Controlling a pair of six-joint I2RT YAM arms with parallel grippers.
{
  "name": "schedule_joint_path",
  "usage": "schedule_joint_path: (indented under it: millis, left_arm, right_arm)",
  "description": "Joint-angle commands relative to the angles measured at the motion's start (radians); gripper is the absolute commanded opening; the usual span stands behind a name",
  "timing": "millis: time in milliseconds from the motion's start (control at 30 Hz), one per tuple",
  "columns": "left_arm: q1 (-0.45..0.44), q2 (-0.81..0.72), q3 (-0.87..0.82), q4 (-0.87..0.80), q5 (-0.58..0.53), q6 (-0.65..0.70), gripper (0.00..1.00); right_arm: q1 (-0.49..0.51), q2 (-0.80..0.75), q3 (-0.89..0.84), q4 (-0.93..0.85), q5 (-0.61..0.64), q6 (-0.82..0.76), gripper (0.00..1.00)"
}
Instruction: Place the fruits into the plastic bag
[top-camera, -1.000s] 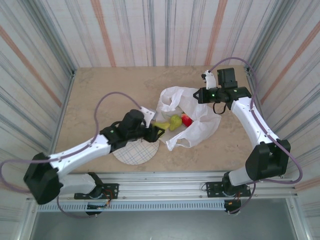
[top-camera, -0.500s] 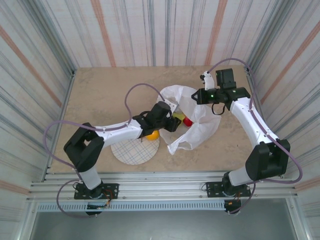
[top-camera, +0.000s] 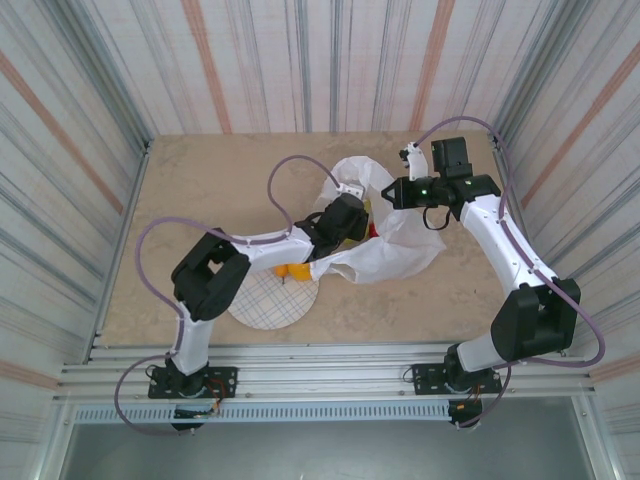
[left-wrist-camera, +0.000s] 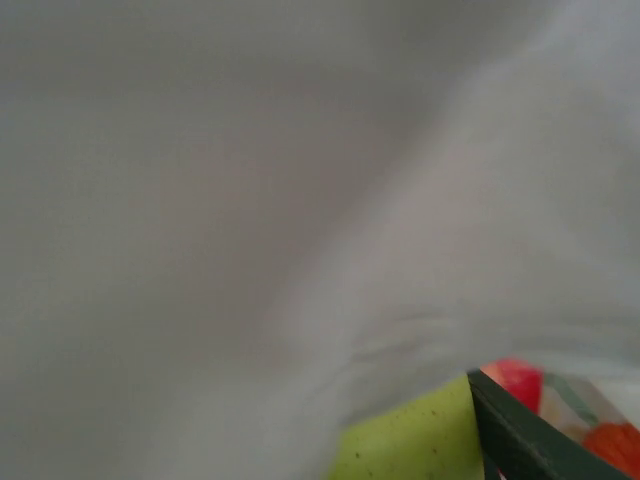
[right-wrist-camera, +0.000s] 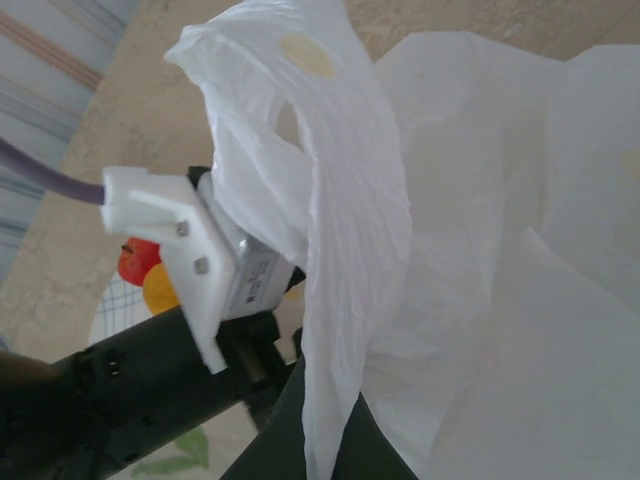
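Since a second ago the left arm has swung off the plate (top-camera: 262, 305) and reached across to the plastic bag (top-camera: 400, 255), so the left claw (top-camera: 365, 222) is now pushed into the bag's open mouth. The right arm has barely shifted. The bag's near flap has been dragged closer to the plate.

From the left wrist, blurred white plastic hangs close over the lens. A green fruit (left-wrist-camera: 405, 445) sits low in that view, pressed against the inner side of the one dark finger (left-wrist-camera: 520, 435) that shows. As far as can be seen, the left claw is clamped on it. Past the finger, inside the bag, lie a red fruit (left-wrist-camera: 515, 382) and an orange-red one (left-wrist-camera: 615, 445).

The right claw (top-camera: 395, 192) is closed tight on a bunched strip at the bag's upper edge and holds it lifted off the counter (top-camera: 220, 180), so the mouth stands open toward the left arm. The rest of the bag slumps on the counter below and to the right.

An orange fruit (top-camera: 296, 270) sits on the plate's far edge, just beside the left arm. From the right wrist, a second, red fruit (right-wrist-camera: 138, 258) shows touching it.
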Motion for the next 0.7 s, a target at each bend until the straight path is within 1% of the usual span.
schedule_joint_path:
  millis: [0,167,300,433,667]
  left_arm:
    - [-0.008,0.047,0.073,0.009,-0.068,-0.047,0.62]
    - [-0.008,0.057,0.089,0.007,-0.036,-0.067,0.69]
    - [-0.008,0.031,0.072,0.006,-0.044,-0.067,0.80]
    - [-0.006,-0.017,0.040,0.000,-0.028,-0.061,0.87]
    - [-0.006,-0.133,-0.067,-0.001,0.032,-0.069,0.90]
  right_arm:
    - [0.004,0.012,0.012,-0.031,-0.024,-0.002,0.00]
    - [-0.007,0.013,0.008,-0.037,-0.032,-0.011,0.00]
    - [-0.020,0.006,-0.005,-0.031,-0.037,-0.012,0.00]
    - [-0.028,0.001,-0.010,-0.034,-0.038,-0.014,0.00]
    - [-0.058,-0.006,-0.014,-0.037,-0.047,-0.019,0.00]
